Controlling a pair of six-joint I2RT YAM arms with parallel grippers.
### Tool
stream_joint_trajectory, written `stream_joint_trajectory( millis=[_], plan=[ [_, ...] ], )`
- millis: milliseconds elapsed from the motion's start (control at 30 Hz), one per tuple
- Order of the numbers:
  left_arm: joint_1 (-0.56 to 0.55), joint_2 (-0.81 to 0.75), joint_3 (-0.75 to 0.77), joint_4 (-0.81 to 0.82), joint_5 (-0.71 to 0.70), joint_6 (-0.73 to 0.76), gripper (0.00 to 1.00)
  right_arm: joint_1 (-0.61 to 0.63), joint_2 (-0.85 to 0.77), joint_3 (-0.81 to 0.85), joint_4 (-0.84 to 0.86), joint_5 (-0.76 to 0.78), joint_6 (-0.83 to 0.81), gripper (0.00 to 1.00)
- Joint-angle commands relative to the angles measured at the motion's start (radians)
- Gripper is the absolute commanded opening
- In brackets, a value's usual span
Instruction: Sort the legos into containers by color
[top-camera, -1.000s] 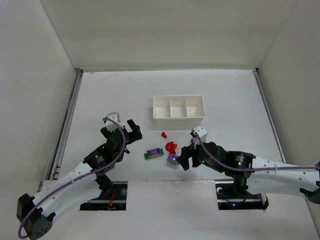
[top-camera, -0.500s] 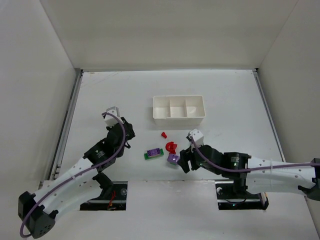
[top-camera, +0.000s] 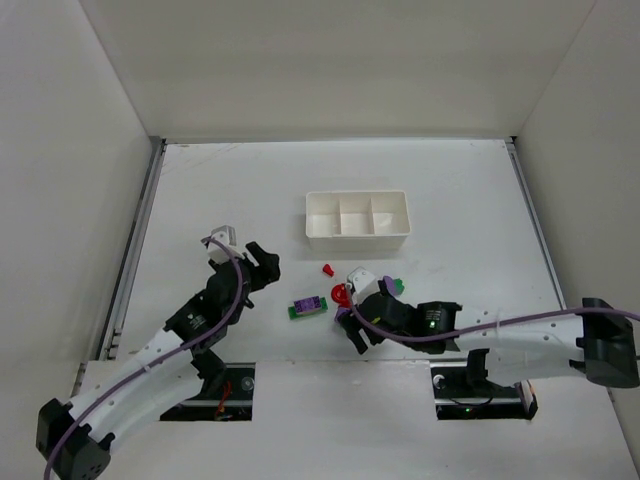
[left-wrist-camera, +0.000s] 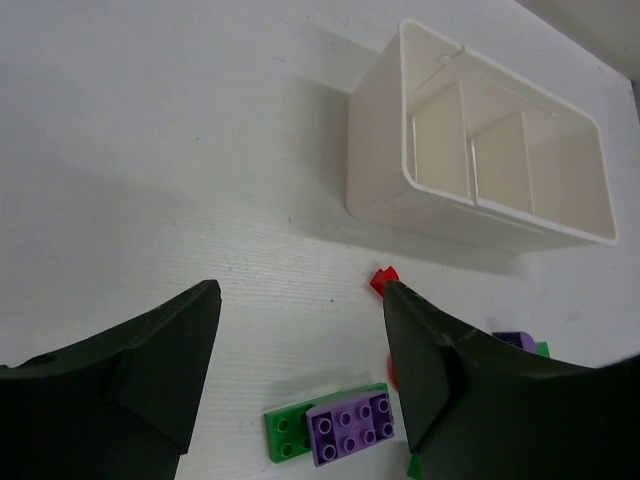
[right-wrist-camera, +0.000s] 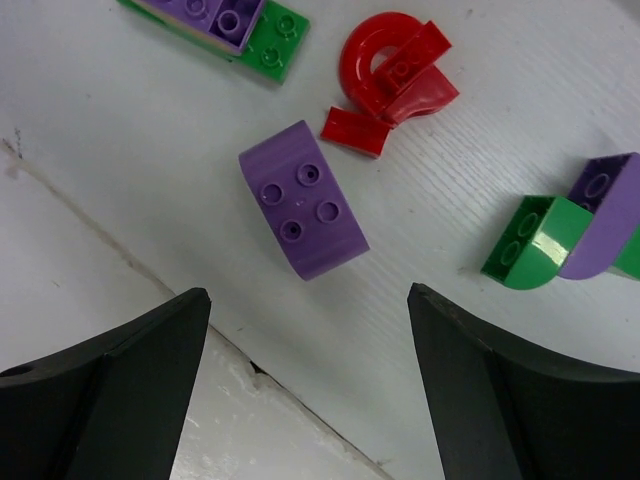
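Starting with the white table (top-camera: 450, 200), both arms reach in from its near edge toward the middle. The white tray (top-camera: 356, 240) sits at 12 o'clock of the loose legos, and all three compartments look empty from the left wrist.

The left gripper (top-camera: 262, 265) waits at 9 o'clock of the pile, jaws spread with nothing between them. The right gripper (right-wrist-camera: 308, 295) comes in from 5 o'clock, jaws spread wide on either side of the purple curved brick (right-wrist-camera: 303, 213). It grips nothing, and whether its tips touch the table I cannot tell.

Just beside that brick at 1 o'clock lies the red arch (right-wrist-camera: 390, 70) with flat red bits against it. A joined green and purple pair (right-wrist-camera: 560, 235) lies at 3 o'clock, and a green plate with a purple plate on top (top-camera: 307, 306) at 11. The tiny red piece (top-camera: 327, 268) lies nearest the tray.

Likely risks: the brick sits askew to the jaws, so closing could spin it or squirt it toward the table seam at 7 o'clock. A drifting finger could shove the red arch. Any joined two-colour piece dropped whole would put one colour in the wrong compartment.
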Motion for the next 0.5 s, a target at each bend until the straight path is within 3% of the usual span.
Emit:
stream_joint_trajectory(
  millis=[0, 467],
  plan=[
    [0.017, 0.053, 0.014, 0.090, 0.087, 0.000, 0.64, -0.006, 0.024, 0.045, 0.120, -0.042, -0.068, 0.85],
    [0.025, 0.067, 0.010, 0.096, 0.157, -0.038, 0.59, -0.143, 0.154, 0.039, 0.283, -0.149, -0.136, 0.72]
  ],
)
